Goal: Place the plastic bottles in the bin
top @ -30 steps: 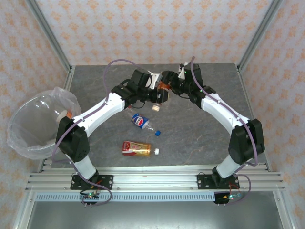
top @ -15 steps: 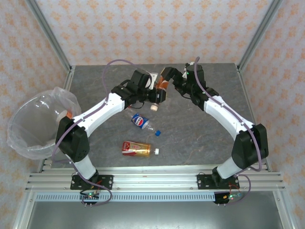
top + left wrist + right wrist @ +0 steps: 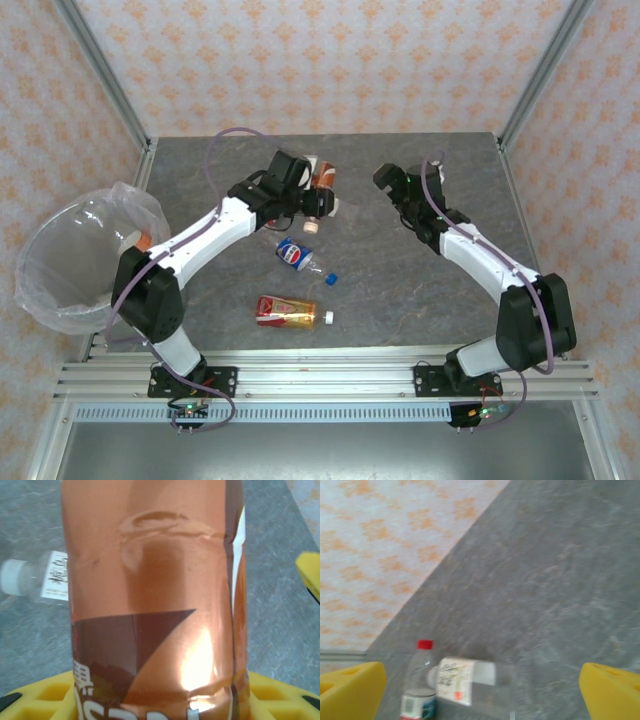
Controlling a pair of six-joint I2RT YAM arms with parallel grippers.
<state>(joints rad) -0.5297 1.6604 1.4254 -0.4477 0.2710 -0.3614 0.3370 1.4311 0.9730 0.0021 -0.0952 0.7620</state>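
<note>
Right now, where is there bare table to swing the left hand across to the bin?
Bare: the table's far-left corner, between left arm and bin; also the wide patch between the blue-label bottle and right arm. Crowded: mid-table, where that bottle and the red-label bottle lie, and around the left hand gripping the brown bottle, with a white-label bottle nearby.

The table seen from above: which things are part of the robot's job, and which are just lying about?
Job: brown-labelled clear plastic bottle in left gripper; blue-labelled bottle; red-labelled bottle; round bag-lined bin.
Just there: grey stone-look table; purple cables.
</note>
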